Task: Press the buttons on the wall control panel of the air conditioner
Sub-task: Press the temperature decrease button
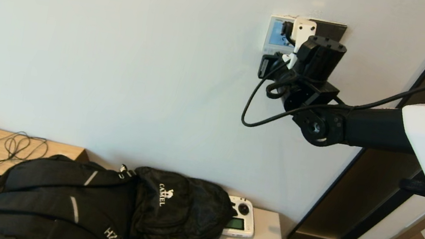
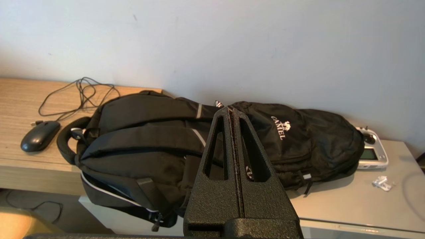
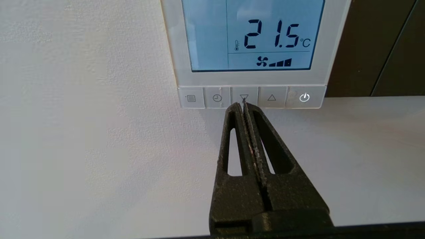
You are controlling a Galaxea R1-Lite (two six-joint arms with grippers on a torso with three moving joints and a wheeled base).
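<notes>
Right tool (image 3: pixel 243 105) closed, tip at buttons (image 3: pixel 244 97).

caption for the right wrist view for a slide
Shut right gripper tips at the down-arrow button of the wall panel, screen reading 21.5 °C.

I read "21.5 °C" on the control panel (image 3: pixel 252 49) screen, and "CAMEL" on the black backpack (image 1: pixel 177 211).
</notes>
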